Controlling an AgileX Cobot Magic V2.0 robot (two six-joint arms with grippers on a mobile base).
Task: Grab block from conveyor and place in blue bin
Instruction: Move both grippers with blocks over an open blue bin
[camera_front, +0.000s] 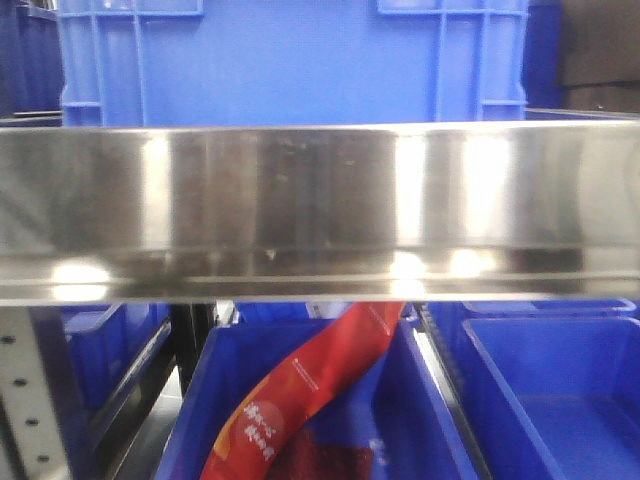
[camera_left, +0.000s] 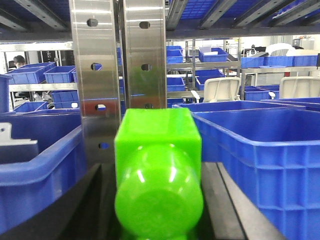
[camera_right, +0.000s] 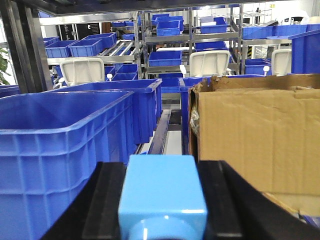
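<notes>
Nearest the left wrist camera, a green block (camera_left: 158, 150) is seen clamped in the left gripper (camera_left: 159, 172), whose dark fingers (camera_left: 217, 195) are pressed to either side. It is held level, presumably so that it can be carried over a rim without slipping. A blue bin (camera_left: 260, 150) is found just beside it on the right, a left-hand bin (camera_left: 35, 170) on the other side, and steel uprights (camera_left: 120, 65) are set behind.

In the right wrist view a light blue block (camera_right: 162, 190) is gripped in the same way by the right gripper (camera_right: 162, 167). A large blue bin (camera_right: 55, 145) is seen close on the left and a cardboard box (camera_right: 255, 135) on the right.

As both blocks are in hand, the grab is judged done and the placing not yet made. The conveyor is shown in no view.

From the front, most of the scene is blocked by a steel rail (camera_front: 320, 210). Beneath it a lower bin (camera_front: 425, 420) is seen with a red packet (camera_front: 320, 390) in it.
</notes>
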